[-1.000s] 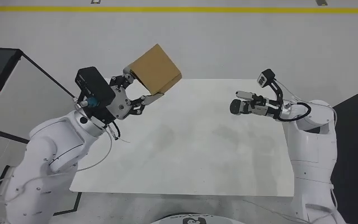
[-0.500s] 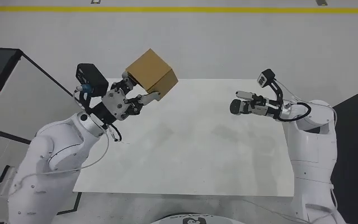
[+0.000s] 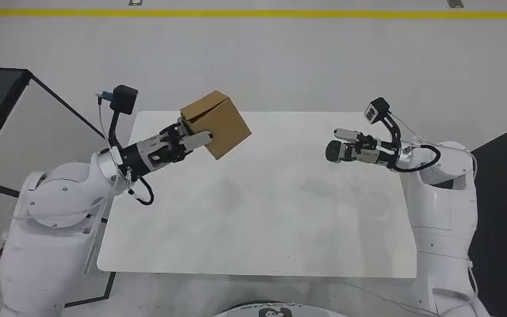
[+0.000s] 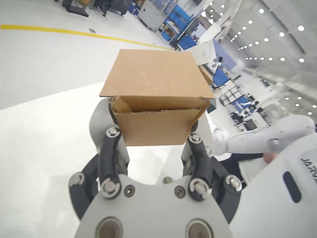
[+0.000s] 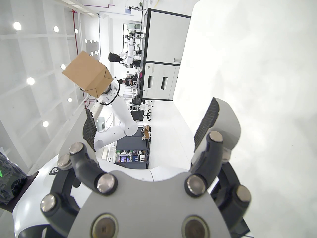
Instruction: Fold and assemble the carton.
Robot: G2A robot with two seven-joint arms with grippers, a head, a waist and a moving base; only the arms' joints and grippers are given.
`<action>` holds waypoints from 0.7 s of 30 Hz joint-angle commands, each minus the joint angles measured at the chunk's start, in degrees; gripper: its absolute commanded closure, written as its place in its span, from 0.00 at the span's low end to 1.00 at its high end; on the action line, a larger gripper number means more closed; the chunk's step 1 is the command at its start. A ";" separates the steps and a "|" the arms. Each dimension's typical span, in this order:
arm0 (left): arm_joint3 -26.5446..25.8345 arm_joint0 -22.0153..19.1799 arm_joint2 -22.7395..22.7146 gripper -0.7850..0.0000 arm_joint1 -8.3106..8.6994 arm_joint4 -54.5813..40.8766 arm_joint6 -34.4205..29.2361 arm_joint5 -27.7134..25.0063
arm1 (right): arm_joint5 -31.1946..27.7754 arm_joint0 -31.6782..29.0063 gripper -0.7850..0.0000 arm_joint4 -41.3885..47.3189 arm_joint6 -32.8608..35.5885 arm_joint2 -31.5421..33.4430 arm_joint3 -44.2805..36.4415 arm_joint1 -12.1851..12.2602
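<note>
A white floor with a yellow line [image 3: 253, 13] runs behind the white table [image 3: 277, 214], the widest thing here.

The brown carton [image 3: 215, 124] hangs in the air above the table's far left corner, well off the surface. It is tilted, one corner dipping towards the middle of the table. Its sides look about equal, so no long axis can be told. It juts straight out from the left claw, away from the wrist. In the left wrist view the carton [image 4: 153, 87] has its top panel folded over, while the flap facing the camera stands a little ajar. The gap shows plain inner cardboard.

The left gripper [image 3: 194, 139] is clamped on the carton's near end, one finger [image 4: 109, 147] on each side wall.

The right gripper [image 3: 331, 150] sits above the table's right side, well apart from the carton and pointing towards it. Its ribbed pads [image 5: 206, 120] are spread wide.
</note>
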 commanded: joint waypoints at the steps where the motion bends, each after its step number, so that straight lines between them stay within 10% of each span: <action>1: 0.54 -0.04 -0.16 1.00 -0.01 -3.43 -0.87 0.06 | 0.00 0.00 0.00 0.00 0.00 0.00 0.00 0.00; 21: 5.75 -2.07 -0.57 1.00 0.04 -19.91 -10.97 -2.69 | 0.00 0.00 0.00 0.00 0.00 0.00 0.00 0.00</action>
